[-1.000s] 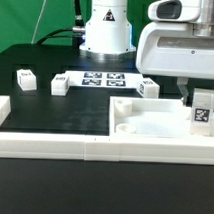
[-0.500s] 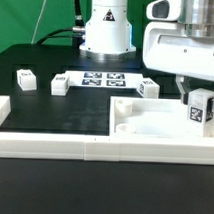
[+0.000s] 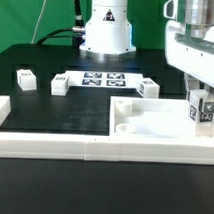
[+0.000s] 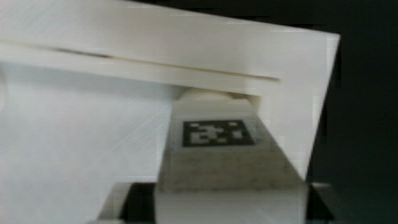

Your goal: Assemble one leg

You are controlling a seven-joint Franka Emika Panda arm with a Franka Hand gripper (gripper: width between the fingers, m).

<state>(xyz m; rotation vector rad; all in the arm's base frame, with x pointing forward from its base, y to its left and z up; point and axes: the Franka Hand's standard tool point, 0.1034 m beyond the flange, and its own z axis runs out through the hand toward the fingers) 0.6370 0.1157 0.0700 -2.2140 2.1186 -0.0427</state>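
Note:
My gripper (image 3: 202, 108) is at the exterior view's right edge, shut on a leg (image 3: 204, 108), a small white block with a black-and-white tag. It holds the leg over the far right end of the large flat white body (image 3: 145, 118). In the wrist view the held leg (image 4: 222, 150) fills the middle, tag facing the camera, its far end against the white body (image 4: 89, 110). The dark fingers (image 4: 128, 200) press on both sides of the leg. Three more legs lie on the black mat: one at the left (image 3: 25, 80), one beside it (image 3: 60, 83), one near the middle (image 3: 149, 88).
The marker board (image 3: 104, 78) lies at the back of the mat in front of the robot base (image 3: 105, 30). A white rail (image 3: 54, 143) runs along the front edge, with a raised end at the left (image 3: 1, 111).
My gripper with the leg has turned in place. The other legs and the body have not moved.

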